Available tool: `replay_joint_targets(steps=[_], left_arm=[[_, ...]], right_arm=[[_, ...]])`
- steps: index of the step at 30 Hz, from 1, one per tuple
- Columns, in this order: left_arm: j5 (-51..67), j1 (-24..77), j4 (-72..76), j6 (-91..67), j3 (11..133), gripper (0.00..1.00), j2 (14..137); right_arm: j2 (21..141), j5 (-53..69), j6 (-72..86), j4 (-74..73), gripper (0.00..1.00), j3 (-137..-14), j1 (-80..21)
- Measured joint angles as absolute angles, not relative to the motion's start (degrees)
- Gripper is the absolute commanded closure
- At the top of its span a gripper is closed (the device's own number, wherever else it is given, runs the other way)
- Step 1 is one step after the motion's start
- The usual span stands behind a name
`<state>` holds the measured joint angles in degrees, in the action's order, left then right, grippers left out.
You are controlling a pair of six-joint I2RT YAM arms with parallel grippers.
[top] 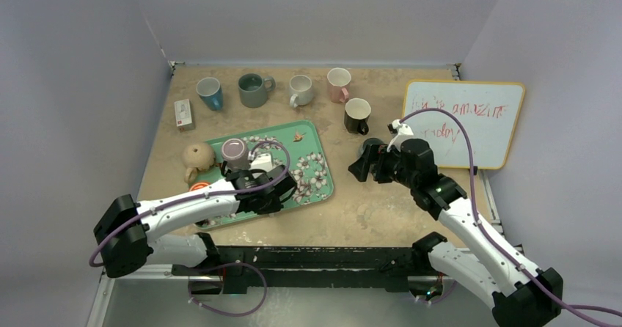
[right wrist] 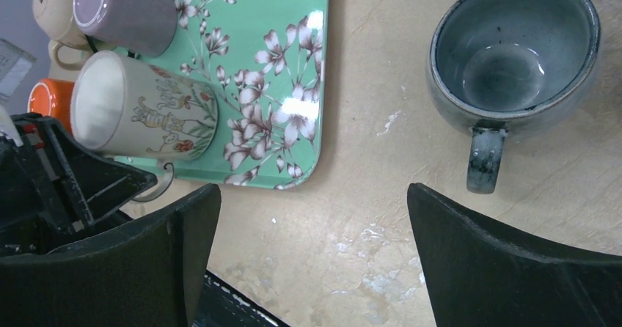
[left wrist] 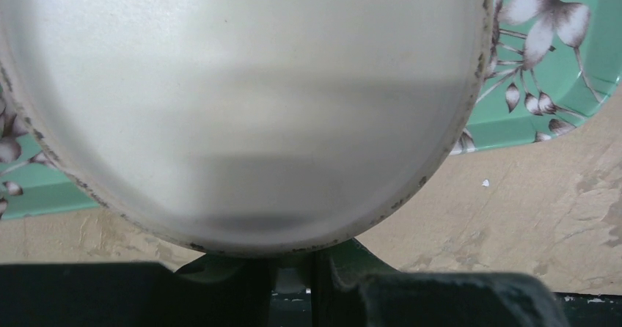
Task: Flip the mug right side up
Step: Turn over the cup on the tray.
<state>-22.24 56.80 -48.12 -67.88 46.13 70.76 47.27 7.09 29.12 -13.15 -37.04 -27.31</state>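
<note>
the mug (right wrist: 147, 114) is seen standing mouth down on the green tray (right wrist: 290, 19), with its pale base turned upward and its handle (right wrist: 158, 186) pointed toward the left arm. the left pincer (left wrist: 293, 283) is set right against it and is nearly shut on what is judged to be the handle; the left wrist view is filled by the mug's pale base. the right pincer (right wrist: 312, 217) is held wide open above the counter (right wrist: 367, 144), just beside the tray, and nothing is carried in it. the task is judged to be at an early stage: a grip appears to be secured, but the mug is not yet lifted or rotated. it is left to be raised off the tray, turned over and set down on its base.
</note>
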Motion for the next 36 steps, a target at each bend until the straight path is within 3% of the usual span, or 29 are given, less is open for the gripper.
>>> replay_joint_targets(steps=[8, 12, 13, 17, 36], left_arm=[[-22.31, 58.17, -40.45, -56.51, 48.12, 0.99, 76.55], [-22.48, 58.22, -37.82, -52.29, 48.12, 0.80, 77.14], [-22.63, 58.22, -37.74, -51.70, 48.12, 0.70, 77.14], [-23.46, 58.22, -37.23, -49.82, 48.45, 0.62, 77.12], [-24.21, 55.27, -39.11, -48.38, 54.17, 0.76, 81.60]], right_arm=[[44.69, 7.09, 28.49, -13.13, 0.01, -37.01, -27.31], [44.16, 6.98, 28.23, -12.97, 0.01, -36.99, -27.31], [44.07, 6.98, 28.10, -12.95, 0.01, -36.99, -27.31], [43.64, 7.07, 27.97, -12.93, 0.01, -36.62, -27.31], [43.31, 7.11, 27.97, -13.41, 0.01, -36.10, -27.31]])
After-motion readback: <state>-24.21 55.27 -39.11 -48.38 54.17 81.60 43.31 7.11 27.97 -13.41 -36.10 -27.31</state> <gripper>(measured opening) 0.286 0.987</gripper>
